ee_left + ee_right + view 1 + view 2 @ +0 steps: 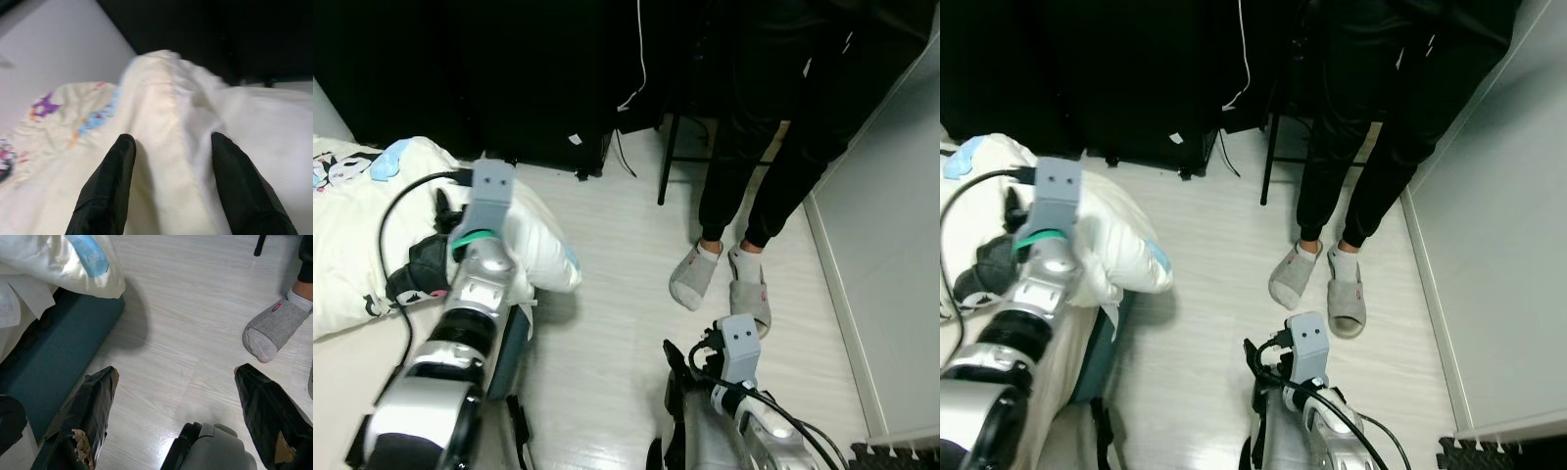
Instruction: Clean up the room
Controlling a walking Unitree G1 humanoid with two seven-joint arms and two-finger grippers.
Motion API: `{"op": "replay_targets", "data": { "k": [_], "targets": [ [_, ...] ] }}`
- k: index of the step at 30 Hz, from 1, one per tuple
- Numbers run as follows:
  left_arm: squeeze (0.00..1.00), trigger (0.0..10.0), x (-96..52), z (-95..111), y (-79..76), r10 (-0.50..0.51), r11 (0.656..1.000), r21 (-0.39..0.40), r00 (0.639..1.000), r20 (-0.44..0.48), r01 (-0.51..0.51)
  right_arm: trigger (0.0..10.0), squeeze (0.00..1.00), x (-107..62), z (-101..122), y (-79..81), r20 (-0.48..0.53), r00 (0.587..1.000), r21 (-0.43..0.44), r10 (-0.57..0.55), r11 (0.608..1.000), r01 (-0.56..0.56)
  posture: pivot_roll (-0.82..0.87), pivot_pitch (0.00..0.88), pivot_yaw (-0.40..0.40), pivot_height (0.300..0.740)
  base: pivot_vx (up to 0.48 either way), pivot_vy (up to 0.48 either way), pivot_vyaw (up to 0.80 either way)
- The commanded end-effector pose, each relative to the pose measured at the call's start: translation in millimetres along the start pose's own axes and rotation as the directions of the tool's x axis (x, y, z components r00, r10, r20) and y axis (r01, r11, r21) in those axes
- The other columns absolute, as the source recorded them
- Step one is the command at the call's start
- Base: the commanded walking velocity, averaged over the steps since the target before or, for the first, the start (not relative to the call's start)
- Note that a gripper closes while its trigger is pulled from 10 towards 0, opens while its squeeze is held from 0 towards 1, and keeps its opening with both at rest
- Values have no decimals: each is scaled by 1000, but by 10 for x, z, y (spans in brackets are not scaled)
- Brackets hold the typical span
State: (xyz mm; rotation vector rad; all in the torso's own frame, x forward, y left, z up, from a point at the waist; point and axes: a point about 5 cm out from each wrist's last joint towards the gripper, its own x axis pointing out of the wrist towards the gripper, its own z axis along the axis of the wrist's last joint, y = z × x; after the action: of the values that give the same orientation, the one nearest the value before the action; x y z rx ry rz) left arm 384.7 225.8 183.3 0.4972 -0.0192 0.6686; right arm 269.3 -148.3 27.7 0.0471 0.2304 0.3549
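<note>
bedding takes up the robot's left side: a cream duvet [352, 264] with cartoon prints lies over the bed, and its bulging white corner [533, 250] hangs past the mattress edge above the pale floor [607, 323]; i judge it light, soft and bulky, likely to sag and slide rather than lift in one piece, so a pinch on a raised fold or along the stitched seam should hold better than a push on the flat; the left gripper [168, 183] is over that bedding, its two black fingers spread with a ridge of cream cloth rising between them, and whether the pads already touch the cloth i cannot tell; a person in dark trousers and grey slippers [693, 276] stands on the floor just ahead, near a black chair leg [663, 162]; the right gripper [178, 423] hangs low over bare floor, fingers wide apart and holding nothing, the tape on one fingertip [80, 450] frayed; a blue edge [90, 254] shows on the hanging corner; the teal side of the bed base [63, 347] shows beneath; the small dark shape [421, 269] beside the left arm is the left gripper's own black finger; the far side of the room is black shadow, and the bed's full extent is cut off.
</note>
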Motion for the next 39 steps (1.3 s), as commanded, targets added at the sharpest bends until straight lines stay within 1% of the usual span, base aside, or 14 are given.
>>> {"op": "replay_targets", "data": {
  "k": [1, 6, 7, 9, 10, 12, 28, 30, 31, 33, 34, 35, 37, 39],
  "targets": [
    [0, 10000, -23, -140, -16, -41, 998, 37, 999, -31, 42, 10000, 0, -45, -74, -16, -28, 1000, 12, -9, 1000, 10, -40, 172, 13, 548, 0, 0, 0],
    [0, 10000, -73, -402, 8, -132, 980, 141, 989, -68, 140, 10000, 0, -50, -87, -27, -31, 999, 15, -14, 1000, 15, -40, 172, 13, 548, 0, 0, 0],
    [0, 3412, -146, -529, -39, -166, 970, 166, 981, -99, 180, 10000, 0, -39, -85, -17, -31, 999, 15, -13, 1000, 13, -40, 172, 13, 548, 0, 0, 0],
    [0, 3412, -146, -529, -39, -166, 970, 166, 981, -99, 180, 10000, 0, -39, -85, -17, -31, 999, 15, -13, 1000, 13, -40, 172, 13, 548, 0, 0, 0],
    [0, 745, -167, -561, -57, -174, 968, 164, 979, -109, 190, 10000, 0, -35, -82, -12, -31, 999, 15, -12, 1000, 12, -40, 172, 13, 548, 0, 0, 0],
    [0, 0, -180, -578, -71, -178, 967, 164, 978, -111, 195, 10000, 0, -31, -78, -8, -31, 999, 14, -10, 1000, 10, -40, 172, 13, 548, 0, 0, 0],
    [0, 0, -130, -240, -133, -287, 956, 77, 958, 24, 284, 10000, 0, -33, -96, -6, -34, 999, 13, -16, 1000, 16, -17, 167, 23, 548, 0, 0, 0],
    [0, 0, -190, -61, -228, -485, 869, 177, 865, 130, 461, 10000, 0, -32, -104, 8, -34, 999, 18, -15, 1000, 16, -10, 171, 27, 548, 0, 0, 0],
    [0, 0, -190, -61, -228, -485, 869, 177, 865, 130, 461, 10000, 0, -32, -104, 8, -34, 999, 18, -15, 1000, 16, -10, 171, 27, 548, 0, 0, 0],
    [0, 0, -219, 131, -211, -602, 791, 290, 771, 207, 539, 10000, 0, -33, -111, 4, -35, 999, 21, -17, 1000, 17, -10, 171, 27, 548, 0, 0, 0],
    [0, 7059, -198, 231, -153, -627, 766, 360, 742, 236, 532, 10000, 0, -31, -114, 6, -36, 999, 22, -18, 1000, 18, 10, 175, 33, 548, 0, 0, 0],
    [0, 10000, -183, 290, -114, -639, 752, 403, 727, 251, 522, 10000, 0, -29, -115, 7, -36, 999, 23, -18, 1000, 19, 10, 175, 33, 548, 0, 0, 0],
    [0, 10000, -144, 423, -12, -667, 721, 479, 689, 284, 500, 10000, 0, -25, -119, 12, -37, 999, 25, -18, 1000, 19, 10, 175, 33, 548, 0, 0, 0],
    [0, 10000, -112, 627, 190, -757, 615, 612, 589, 282, 497, 10000, 0, -11, -123, 37, -37, 999, 29, -12, 1000, 13, 30, 177, 28, 548, 0, 0, 0]
  ]
}}
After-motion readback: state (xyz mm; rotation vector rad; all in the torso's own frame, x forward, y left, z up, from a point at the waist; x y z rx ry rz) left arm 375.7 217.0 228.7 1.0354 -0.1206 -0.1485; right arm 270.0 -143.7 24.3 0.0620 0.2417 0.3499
